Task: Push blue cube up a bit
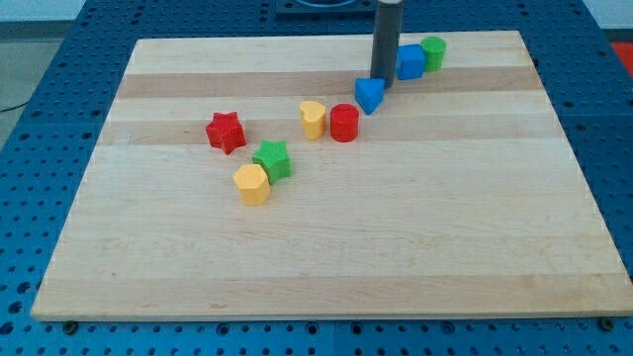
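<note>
The blue cube (410, 61) sits near the view's top, right of centre, touching a green cylinder (433, 51) on its right. My tip (382, 79) is at the lower left of the blue cube, close to its left side. Just below my tip lies a blue triangular block (369, 95). The rod rises from the tip to the view's top edge.
A red cylinder (344, 124) and a yellow block (314, 119) lie below left of the blue triangle. A red star (226, 131), a green star (271, 158) and a yellow block (252, 184) lie left of centre. The wooden board (396, 247) has edges all around.
</note>
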### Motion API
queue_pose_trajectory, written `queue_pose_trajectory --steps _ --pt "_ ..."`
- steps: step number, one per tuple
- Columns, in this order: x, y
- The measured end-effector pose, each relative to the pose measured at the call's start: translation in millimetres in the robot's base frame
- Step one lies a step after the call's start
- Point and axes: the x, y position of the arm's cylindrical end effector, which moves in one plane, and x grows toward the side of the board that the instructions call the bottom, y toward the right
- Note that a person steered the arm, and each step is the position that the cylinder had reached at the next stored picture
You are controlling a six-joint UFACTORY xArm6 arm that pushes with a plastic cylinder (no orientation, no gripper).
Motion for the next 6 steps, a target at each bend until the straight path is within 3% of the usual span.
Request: queue_pose_trajectory --steps 1,6 --pt "18 28" --pt "-64 38"
